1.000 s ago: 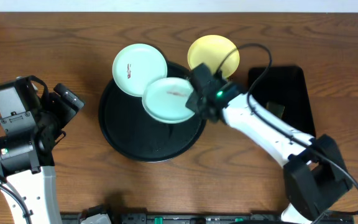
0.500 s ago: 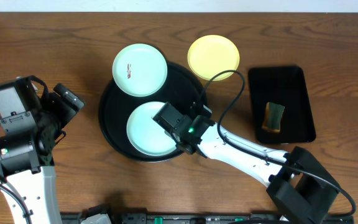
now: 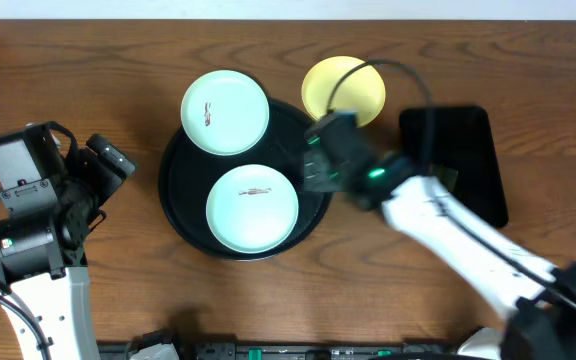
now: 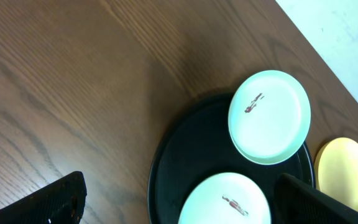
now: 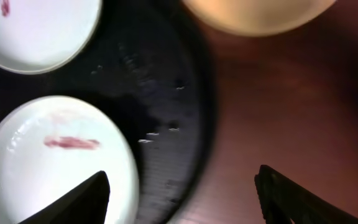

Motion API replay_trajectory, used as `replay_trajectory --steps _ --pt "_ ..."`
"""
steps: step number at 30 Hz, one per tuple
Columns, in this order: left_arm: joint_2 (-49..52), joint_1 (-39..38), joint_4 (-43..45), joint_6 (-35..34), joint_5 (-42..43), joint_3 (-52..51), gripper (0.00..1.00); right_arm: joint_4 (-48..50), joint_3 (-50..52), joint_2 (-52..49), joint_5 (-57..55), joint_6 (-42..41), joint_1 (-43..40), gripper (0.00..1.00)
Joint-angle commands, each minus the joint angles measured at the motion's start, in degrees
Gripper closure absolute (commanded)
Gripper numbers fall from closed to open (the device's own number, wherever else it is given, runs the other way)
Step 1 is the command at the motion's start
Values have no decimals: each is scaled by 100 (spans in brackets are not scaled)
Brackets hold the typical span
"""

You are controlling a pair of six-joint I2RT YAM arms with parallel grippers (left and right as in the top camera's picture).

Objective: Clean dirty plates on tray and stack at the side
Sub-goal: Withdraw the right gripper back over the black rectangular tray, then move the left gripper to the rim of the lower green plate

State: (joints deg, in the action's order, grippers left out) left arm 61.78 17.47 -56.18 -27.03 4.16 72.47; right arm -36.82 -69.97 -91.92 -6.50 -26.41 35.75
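Note:
The round black tray (image 3: 181,220) holds a mint-green plate (image 3: 252,207) with a reddish smear at its front. A second smeared mint plate (image 3: 225,112) rests over the tray's back-left rim. The yellow plate (image 3: 343,90) lies on the table behind the tray's right side. My right gripper (image 3: 313,168), blurred by motion, hovers open over the tray's right rim and holds nothing. The right wrist view shows the front plate (image 5: 48,162) beside its left finger and the gripper (image 5: 182,177) spread wide. My left gripper (image 3: 108,165) stays open left of the tray, empty (image 4: 179,183).
A smaller black rectangular tray (image 3: 473,140) stands at the right, with an olive sponge (image 3: 444,178) partly hidden by my right arm. Bare wooden table lies left of and in front of the round tray. The left arm's white forearm fills the front-left corner.
My right gripper carried the mint plate from the tray's back to its front, set it down, opened, and pulled away to the right. The left arm has not moved.

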Motion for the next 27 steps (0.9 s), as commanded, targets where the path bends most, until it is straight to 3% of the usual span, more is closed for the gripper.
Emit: replay_trajectory --steps 1,5,11,14,17,18,20,25,27 --pt "-4 13 284 -81 22 94 3 -330 -52 229 979 1694 -798 23" --pt "-4 13 267 -199 402 94 3 -817 -52 234 1279 1838 -1823 15" --pt "-4 11 310 -179 455 87 3 -1123 -52 208 1840 2393 -3156 14" --pt "118 -155 173 -354 1008 24 41 -1078 -52 208 1875 2393 -3661 1" --pt "350 -636 -343 -658 887 -127 38 -1071 -50 208 1853 2391 -4015 1" --pt "450 -848 -498 -654 697 -210 27 -1071 -50 208 1856 2391 -4100 1" --pt "673 -1252 -717 -675 129 -413 21 -1073 -50 208 1856 2391 -4221 1" --pt "1401 -1998 -553 -931 -651 -1021 23 -1075 -50 208 1856 2391 -4284 1" --pt "1749 -2146 -275 -640 -682 -1126 33 -1075 -50 208 1856 2391 -4284 1"
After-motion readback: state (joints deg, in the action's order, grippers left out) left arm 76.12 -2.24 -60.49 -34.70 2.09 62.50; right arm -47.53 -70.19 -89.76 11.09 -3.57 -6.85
